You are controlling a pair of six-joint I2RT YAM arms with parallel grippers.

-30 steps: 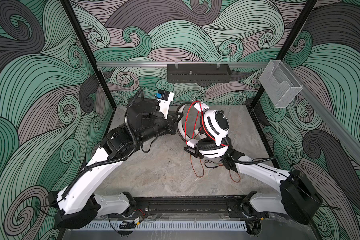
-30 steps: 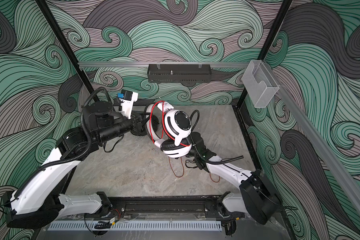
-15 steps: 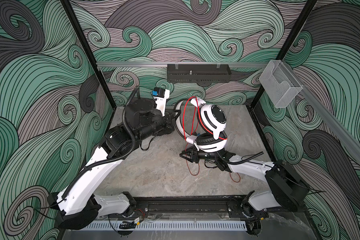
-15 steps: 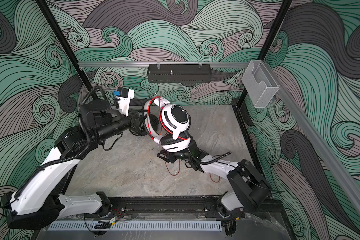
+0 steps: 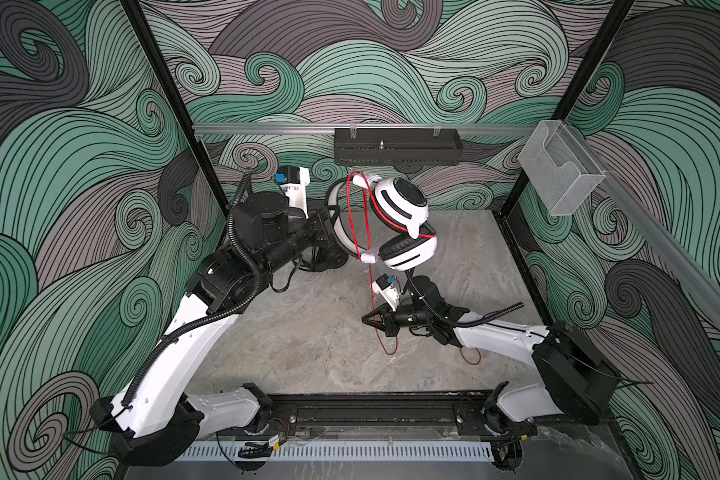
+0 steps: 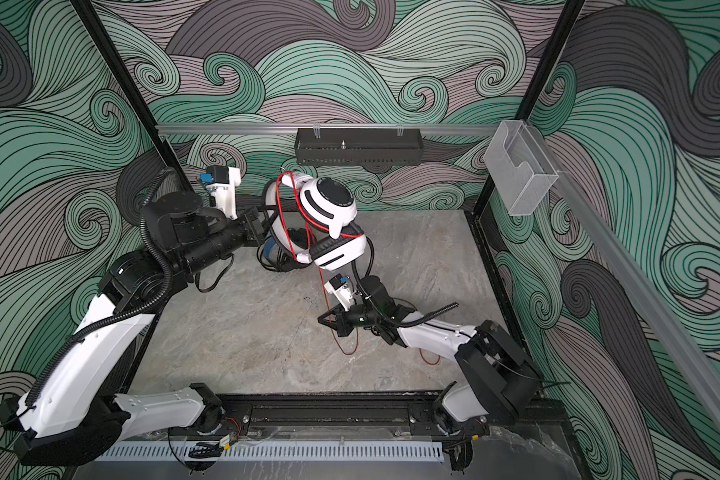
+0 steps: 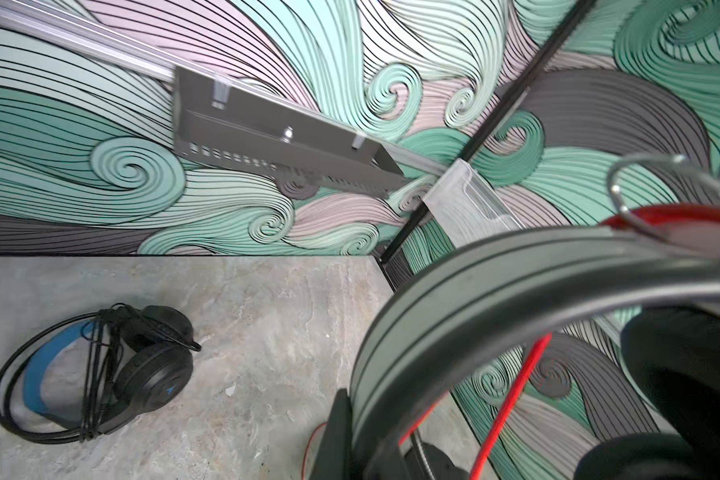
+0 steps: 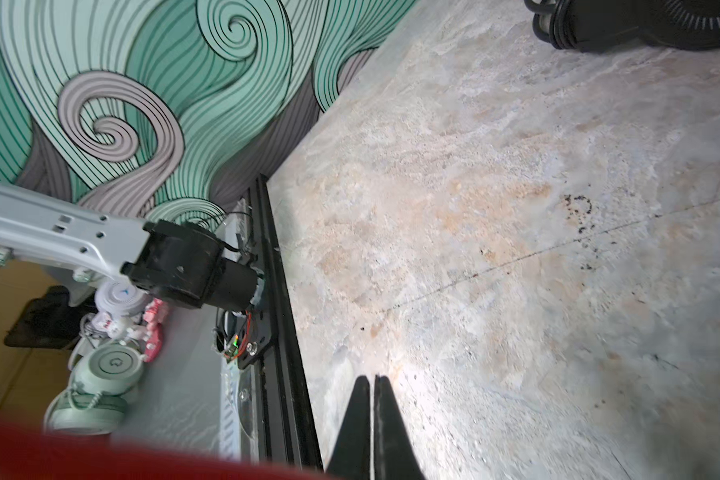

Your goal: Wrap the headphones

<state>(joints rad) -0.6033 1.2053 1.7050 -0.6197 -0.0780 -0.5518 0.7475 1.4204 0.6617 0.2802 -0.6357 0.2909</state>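
The white-and-black headphones (image 5: 400, 203) (image 6: 329, 203) hang in the air over the back of the table. My left gripper (image 5: 333, 224) (image 6: 267, 220) (image 7: 360, 449) is shut on their headband. Their thin red cable (image 5: 352, 216) loops over the band and drops to my right gripper (image 5: 366, 321) (image 6: 323, 321) (image 8: 371, 378), low over the table. Its jaws are shut, and in both top views the cable runs through them. The cable's loose end (image 5: 387, 351) lies on the table. The black headphones (image 7: 142, 374) (image 6: 283, 249) lie behind with their cable wound on, mostly hidden under my left arm in both top views.
A black perforated tray (image 5: 395, 145) hangs on the rear wall rail. A clear plastic holder (image 5: 562, 170) sits on the right wall. The arms' black base rail (image 5: 375, 409) runs along the table's front edge. Another red cable loop (image 5: 470, 355) lies beside my right forearm.
My right gripper came out from under the headset down and toward the front and closed its jaws on the hanging red cable. My left gripper raised the white-and-black headset higher and farther back.
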